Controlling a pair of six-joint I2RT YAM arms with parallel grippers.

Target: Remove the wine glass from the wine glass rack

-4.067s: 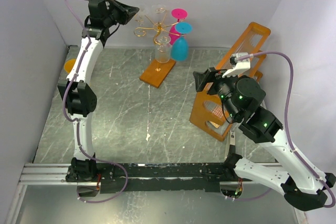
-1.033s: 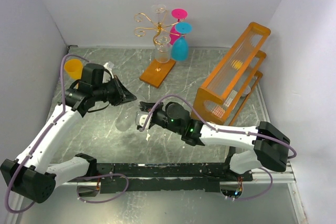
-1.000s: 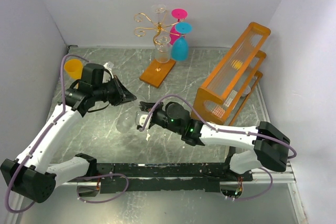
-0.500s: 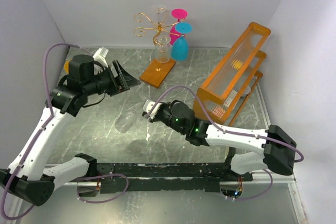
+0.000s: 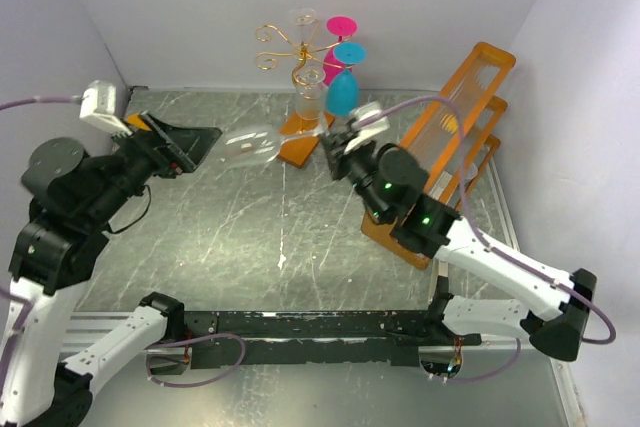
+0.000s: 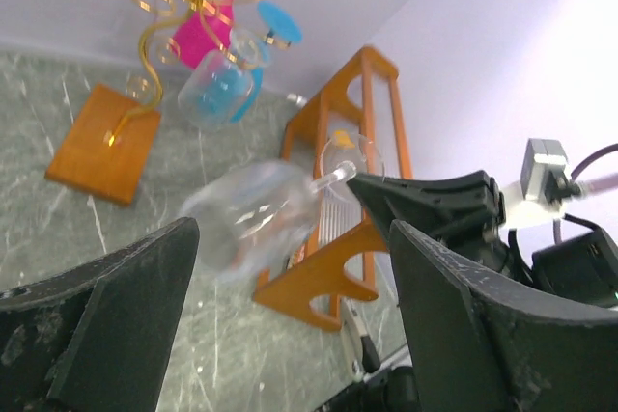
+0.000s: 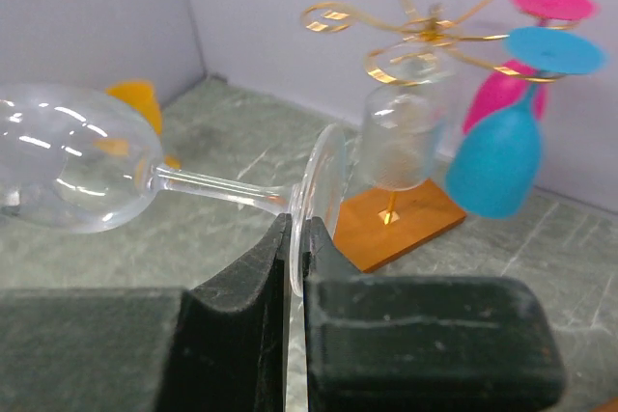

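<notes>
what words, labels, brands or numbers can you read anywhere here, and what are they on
None: no readable text in any view.
The wine glass rack, the clear wine glass and the orange frame show no lettering, label or number.

The clear stemmed wine glass [image 5: 252, 144] is hanging sideways in mid-air, bowl pointing left, with the right gripper [image 7: 294, 238] pinching its round foot. The curly gold wire wine glass rack [image 7: 401, 224] is standing upright on its flat orange base just behind.
</notes>
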